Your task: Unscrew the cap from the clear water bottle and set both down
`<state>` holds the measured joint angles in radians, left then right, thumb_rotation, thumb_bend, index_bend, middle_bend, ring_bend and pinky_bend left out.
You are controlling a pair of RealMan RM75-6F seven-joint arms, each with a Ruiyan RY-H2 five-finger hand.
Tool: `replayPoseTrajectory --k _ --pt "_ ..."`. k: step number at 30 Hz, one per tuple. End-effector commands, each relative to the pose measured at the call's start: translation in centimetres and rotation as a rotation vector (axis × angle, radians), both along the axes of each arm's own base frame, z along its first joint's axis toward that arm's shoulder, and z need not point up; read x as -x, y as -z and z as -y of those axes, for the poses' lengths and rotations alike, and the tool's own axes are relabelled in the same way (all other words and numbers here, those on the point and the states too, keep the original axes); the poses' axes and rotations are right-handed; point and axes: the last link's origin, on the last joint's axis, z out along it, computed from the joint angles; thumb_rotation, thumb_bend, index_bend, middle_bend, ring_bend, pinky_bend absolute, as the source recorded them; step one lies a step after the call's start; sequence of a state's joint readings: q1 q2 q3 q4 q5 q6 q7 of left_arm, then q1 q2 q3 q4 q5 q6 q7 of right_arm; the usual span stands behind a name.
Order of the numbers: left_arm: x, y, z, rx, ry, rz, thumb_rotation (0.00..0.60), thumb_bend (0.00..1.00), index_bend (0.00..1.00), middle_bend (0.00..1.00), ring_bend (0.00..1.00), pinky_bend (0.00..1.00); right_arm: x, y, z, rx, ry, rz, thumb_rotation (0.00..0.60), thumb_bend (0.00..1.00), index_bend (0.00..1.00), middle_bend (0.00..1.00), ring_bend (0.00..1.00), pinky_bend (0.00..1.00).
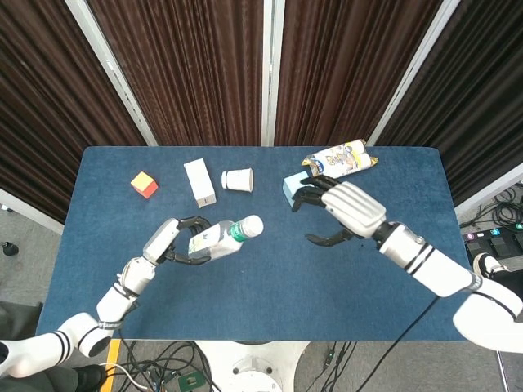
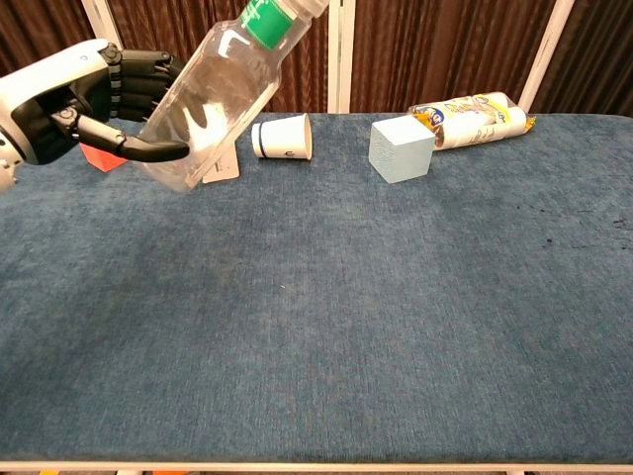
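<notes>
My left hand (image 1: 169, 242) (image 2: 94, 104) grips the clear water bottle (image 1: 216, 239) (image 2: 213, 99) by its body and holds it lifted above the table, tilted with the neck up and to the right. Its white cap (image 1: 252, 224) sits on the neck above a green label band (image 2: 265, 19); in the chest view the cap is cut off by the top edge. My right hand (image 1: 343, 208) hovers open over the table to the right of the bottle, fingers spread, apart from the cap. The chest view does not show the right hand.
Along the back of the blue table (image 1: 327, 294) lie an orange cube (image 1: 144, 184), a white box (image 1: 199, 182), a tipped paper cup (image 1: 238, 180) (image 2: 282, 136), a pale blue cube (image 2: 401, 148) and a snack bag (image 1: 339, 159) (image 2: 470, 117).
</notes>
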<state>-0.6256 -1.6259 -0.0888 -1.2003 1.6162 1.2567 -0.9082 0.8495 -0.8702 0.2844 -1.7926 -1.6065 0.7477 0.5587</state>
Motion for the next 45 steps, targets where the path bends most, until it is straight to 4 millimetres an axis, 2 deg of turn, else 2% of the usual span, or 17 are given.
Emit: replayPoseTrajectory --k 1,8,23,33,45 --pt "-0.3 0.5 -0.1 0.019 -0.01 0.037 0.6 0.41 0.64 0.6 0.48 0.54 -1.4 0.0 0.4 -0.022 -0.006 -0.024 0.457 0.24 0.3 0.18 0.03 0.07" --pt "-0.8 0.8 -0.2 0.017 -0.007 0.063 0.6 0.41 0.64 0.6 0.48 0.54 -2.3 0.7 0.7 -0.034 -0.015 -0.052 0.438 0.24 0.26 0.13 0.0 0.03" --pt "-1.2 1.3 -0.5 0.026 -0.01 0.06 0.6 0.41 0.64 0.6 0.48 0.54 -2.9 2.6 0.7 -0.051 -0.035 -0.058 0.435 0.24 0.26 0.12 0.0 0.02" --pt "-1.4 1.4 -0.6 0.03 0.002 0.039 0.6 0.41 0.64 0.6 0.48 0.53 -3.9 2.9 0.6 -0.061 -0.055 -0.034 0.435 0.24 0.26 0.12 0.0 0.02" --pt "-1.3 1.6 -0.6 0.039 -0.004 0.037 0.6 0.41 0.64 0.6 0.48 0.53 -4.2 2.9 -0.1 -0.073 -0.082 -0.033 0.436 0.24 0.26 0.12 0.0 0.02"
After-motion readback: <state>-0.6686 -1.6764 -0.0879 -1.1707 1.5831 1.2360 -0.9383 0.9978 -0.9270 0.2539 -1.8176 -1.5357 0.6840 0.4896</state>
